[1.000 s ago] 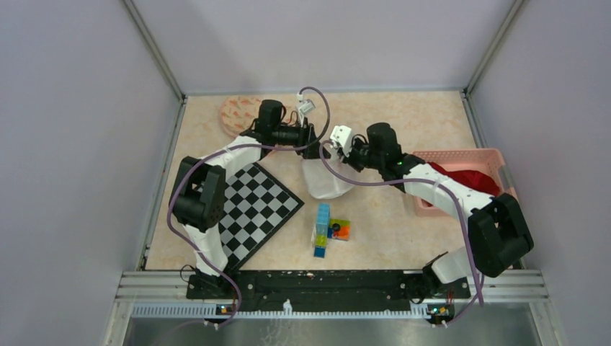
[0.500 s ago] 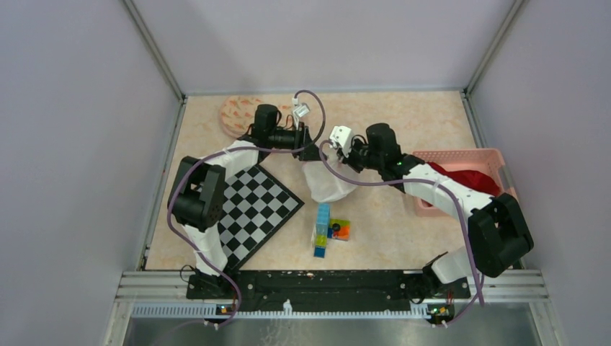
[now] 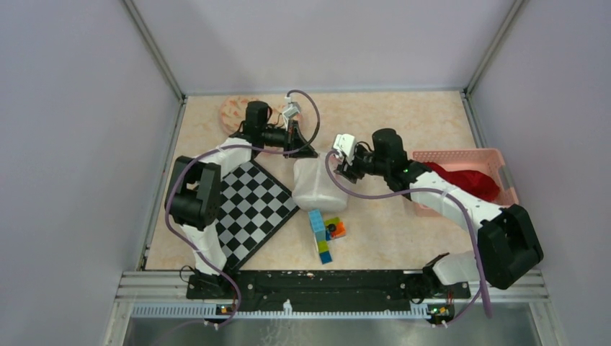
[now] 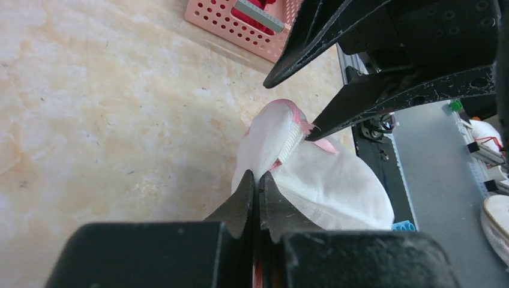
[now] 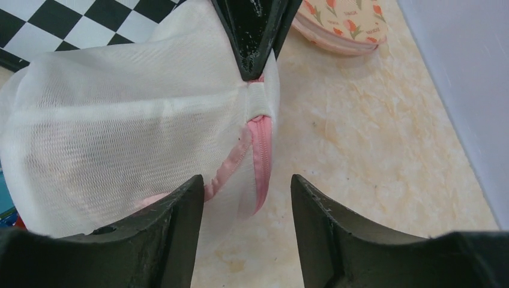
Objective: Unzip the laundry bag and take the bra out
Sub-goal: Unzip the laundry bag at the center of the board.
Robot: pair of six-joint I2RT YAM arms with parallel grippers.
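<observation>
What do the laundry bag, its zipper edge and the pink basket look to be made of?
Laundry bag: white mesh fabric, matte; a fine woven grid shows and it slumps softly.
Zipper edge: pink textile tape, slightly shiny, probably synthetic.
Basket: pink rigid plastic by its look, with regular punched holes.

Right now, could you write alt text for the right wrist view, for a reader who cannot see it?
A white mesh laundry bag with a pink zipper is pinched at its top edge by the shut left hand, while the open right hand frames the zipper. A checkerboard and a tulip-patterned dish lie behind.
</observation>
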